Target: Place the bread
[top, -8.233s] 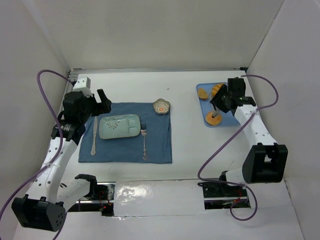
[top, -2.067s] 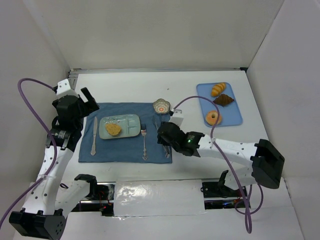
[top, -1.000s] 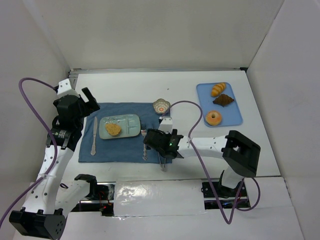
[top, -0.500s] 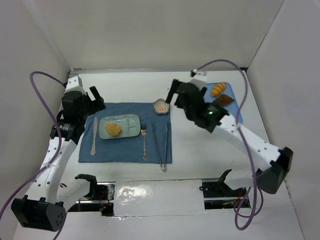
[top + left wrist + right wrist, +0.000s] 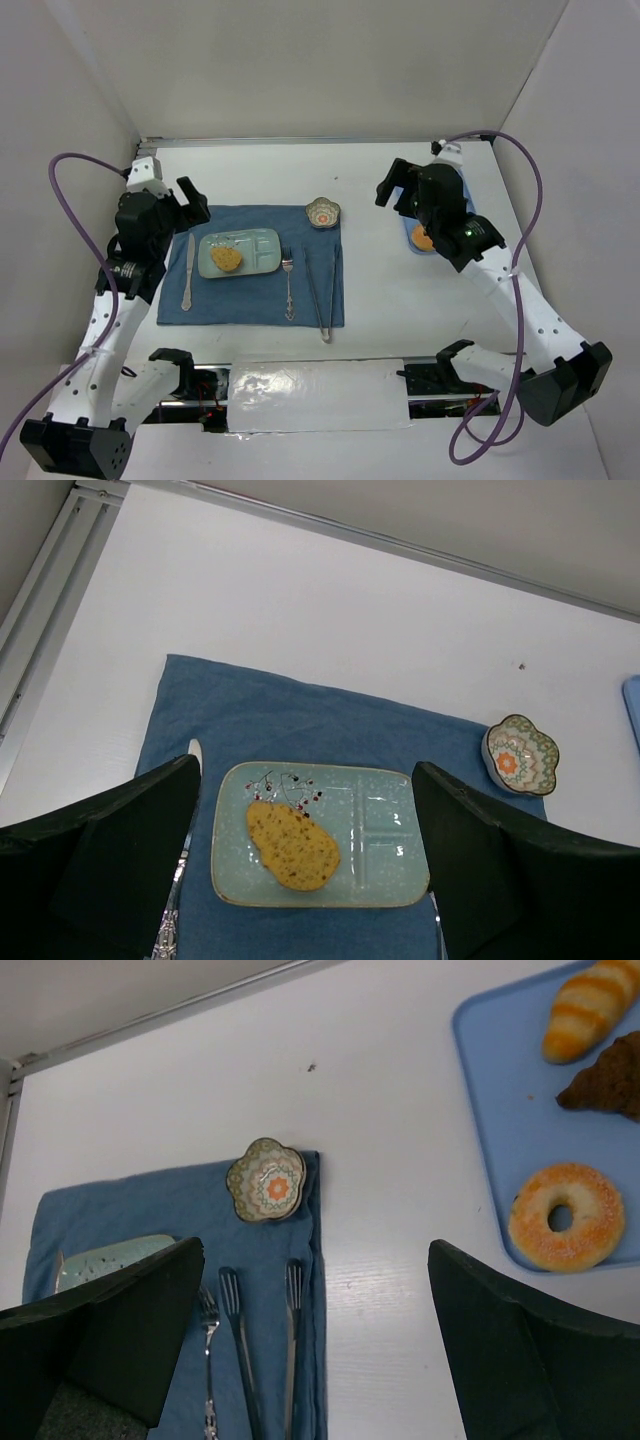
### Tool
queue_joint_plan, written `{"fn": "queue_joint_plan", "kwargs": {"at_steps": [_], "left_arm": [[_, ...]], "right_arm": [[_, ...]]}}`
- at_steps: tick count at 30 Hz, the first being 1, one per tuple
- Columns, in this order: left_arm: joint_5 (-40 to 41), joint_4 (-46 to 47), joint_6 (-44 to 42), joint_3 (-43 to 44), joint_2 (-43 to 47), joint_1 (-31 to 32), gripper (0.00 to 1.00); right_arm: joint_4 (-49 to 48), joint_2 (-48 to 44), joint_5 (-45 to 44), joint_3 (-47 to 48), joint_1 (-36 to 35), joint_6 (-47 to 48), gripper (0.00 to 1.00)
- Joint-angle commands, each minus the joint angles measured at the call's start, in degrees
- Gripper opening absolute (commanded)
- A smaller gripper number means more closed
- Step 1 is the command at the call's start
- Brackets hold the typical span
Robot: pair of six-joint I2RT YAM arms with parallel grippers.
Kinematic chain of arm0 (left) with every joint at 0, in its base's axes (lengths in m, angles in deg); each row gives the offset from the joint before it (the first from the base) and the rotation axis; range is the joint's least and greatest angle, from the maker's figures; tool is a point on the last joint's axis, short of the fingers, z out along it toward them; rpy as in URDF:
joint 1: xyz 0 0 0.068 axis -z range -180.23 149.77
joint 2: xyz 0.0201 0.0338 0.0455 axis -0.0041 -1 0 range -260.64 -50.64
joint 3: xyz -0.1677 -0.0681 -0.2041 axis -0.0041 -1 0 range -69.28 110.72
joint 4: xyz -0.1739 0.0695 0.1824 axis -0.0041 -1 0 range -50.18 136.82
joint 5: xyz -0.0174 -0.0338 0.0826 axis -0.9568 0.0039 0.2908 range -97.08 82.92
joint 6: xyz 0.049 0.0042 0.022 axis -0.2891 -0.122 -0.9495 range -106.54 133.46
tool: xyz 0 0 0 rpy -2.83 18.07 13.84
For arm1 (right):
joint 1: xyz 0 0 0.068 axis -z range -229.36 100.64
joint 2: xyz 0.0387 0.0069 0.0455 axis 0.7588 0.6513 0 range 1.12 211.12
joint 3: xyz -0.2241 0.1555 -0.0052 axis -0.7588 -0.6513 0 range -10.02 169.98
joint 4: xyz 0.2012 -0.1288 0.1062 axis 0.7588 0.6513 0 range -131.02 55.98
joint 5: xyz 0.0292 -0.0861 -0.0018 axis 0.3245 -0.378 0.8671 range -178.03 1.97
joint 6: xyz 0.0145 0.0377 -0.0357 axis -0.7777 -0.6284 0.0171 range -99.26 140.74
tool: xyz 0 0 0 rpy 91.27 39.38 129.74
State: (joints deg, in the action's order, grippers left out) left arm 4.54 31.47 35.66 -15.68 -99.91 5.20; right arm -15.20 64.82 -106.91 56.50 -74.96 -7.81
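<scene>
White table [image 5: 400,300] fills the top view. On it lies a blue cloth [image 5: 250,295] with a plate [image 5: 262,250], and the bread [image 5: 227,258] sits in the plate's left compartment. A knife [image 5: 188,270] lies left of the plate, with a fork [image 5: 288,285] and tongs [image 5: 322,290] to its right. A small bowl [image 5: 323,212] sits at the cloth's far right corner. The left gripper [image 5: 195,205] hangs over the cloth's far left corner. The right gripper [image 5: 397,190] hangs over bare table right of the bowl. Both are apart from the bread.

Left wrist: the left fingers [image 5: 110,860] stand wide apart with nothing between them. Below them the bread rests in the plate's large left section, and the bowl is off to the right.

Right wrist: the right fingers [image 5: 110,1330] are spread wide, holding nothing. Beneath are the bowl, fork, tongs and a corner of the plate. To the right a blue tray [image 5: 490,1110] holds a donut [image 5: 565,1217], a croissant [image 5: 590,1005] and a dark pastry [image 5: 612,1078].
</scene>
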Motion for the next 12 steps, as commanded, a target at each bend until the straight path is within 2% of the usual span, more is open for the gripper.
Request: {"fn": "queue_joint_plan", "kwargs": {"at_steps": [1,12], "left_arm": [[-1.25,3.75,-1.98,-0.43,0.50,-0.16,1.00],[-2.39,3.75,-2.51,0.10,0.50,-0.16,1.00]], "right_arm": [[-3.59,-2.53,3.84,-0.34,1.17,1.40,1.00],[-2.27,-2.00,5.95,-0.34,1.70,1.32,1.00]]}}
